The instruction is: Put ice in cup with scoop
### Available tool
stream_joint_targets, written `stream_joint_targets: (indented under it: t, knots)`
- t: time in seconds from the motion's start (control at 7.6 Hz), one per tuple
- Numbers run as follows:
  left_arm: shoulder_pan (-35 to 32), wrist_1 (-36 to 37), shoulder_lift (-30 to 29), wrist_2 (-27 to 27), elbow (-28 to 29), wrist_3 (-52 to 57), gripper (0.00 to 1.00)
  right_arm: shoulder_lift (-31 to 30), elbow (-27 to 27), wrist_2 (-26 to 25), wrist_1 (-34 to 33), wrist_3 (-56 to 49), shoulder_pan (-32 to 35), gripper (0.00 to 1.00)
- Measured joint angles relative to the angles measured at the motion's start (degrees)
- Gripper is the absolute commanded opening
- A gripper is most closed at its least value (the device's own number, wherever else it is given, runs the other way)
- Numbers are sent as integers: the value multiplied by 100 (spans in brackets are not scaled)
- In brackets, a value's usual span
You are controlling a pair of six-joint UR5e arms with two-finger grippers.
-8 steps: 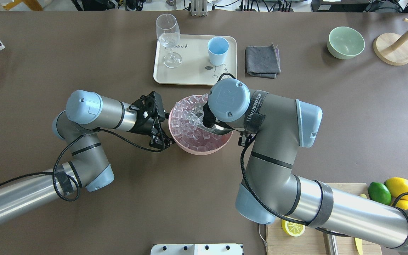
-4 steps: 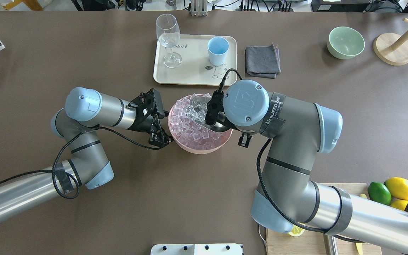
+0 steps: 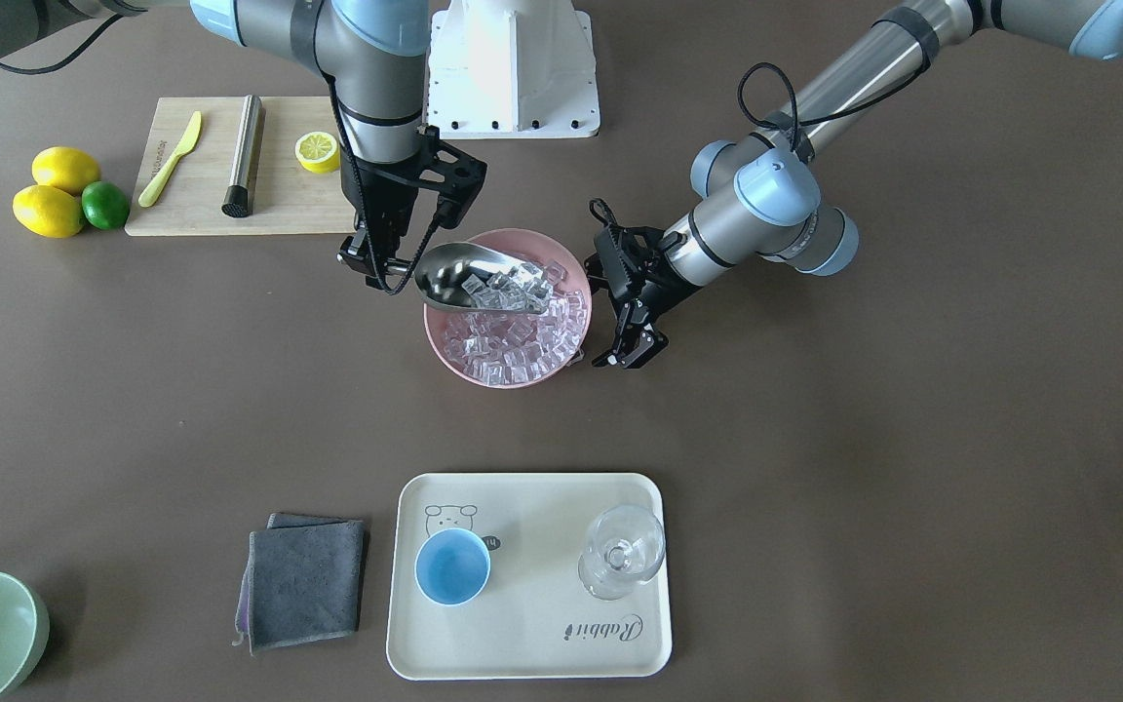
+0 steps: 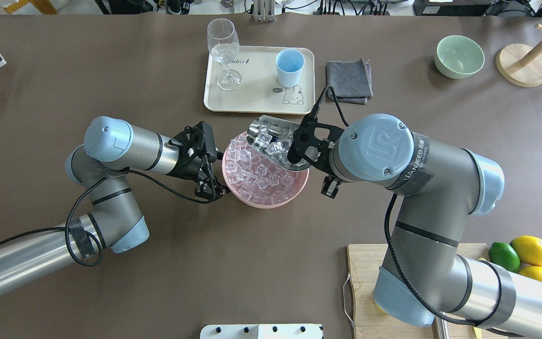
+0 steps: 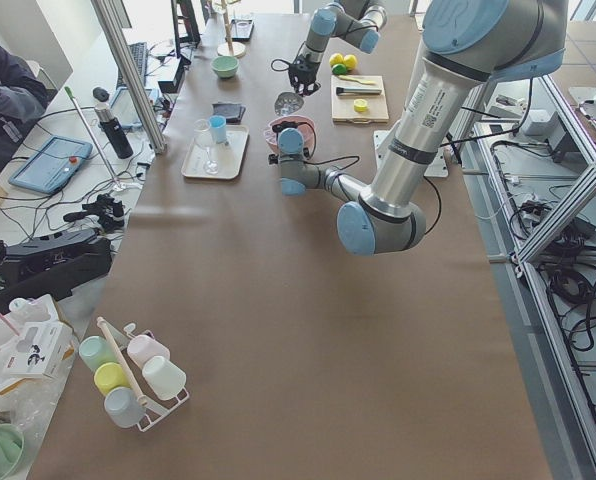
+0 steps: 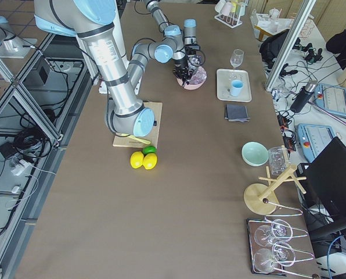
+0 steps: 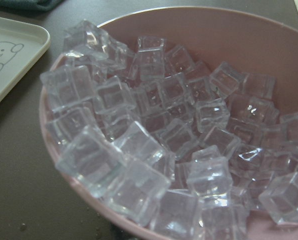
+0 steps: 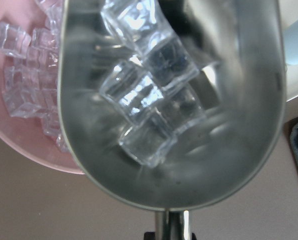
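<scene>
On brown table (image 4: pixel 87 61), tray (image 4: pixel 257 96) with cup (image 4: pixel 290 66)

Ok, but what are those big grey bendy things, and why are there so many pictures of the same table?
They are two robot arms, each ending in a gripper, a pincher like two fingers. Cameras around the table took the pictures: one from above, one facing the robot, one from each end, and one tiny camera on each wrist. The right gripper holds a shiny scoop with a few ice cubes in it, just over a pink bowl full of more. The left gripper sits beside that bowl. Also on the table: a tray with a blue cup and a wine glass, a grey cloth, a green bowl, lemons and a lime.
</scene>
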Motion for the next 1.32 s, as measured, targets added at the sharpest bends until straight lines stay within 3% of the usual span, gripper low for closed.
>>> stream_joint_targets:
  t: [0.26,0.66,1.05,1.32]
  knots:
    - [-2,-1,72,-254,-25,14,98,-291,205,337,417,350,328,0]
    - [-12,12,181,-558,-102,16,98,-443,-89,1400,219,411,936,0]
    - [-201,631,518,-776,-721,16,98,104,-612,2578,-1219,367,1723,0]
    - [-415,1639,736,-804,-1360,16,98,778,-1170,2755,-2447,95,1944,0]
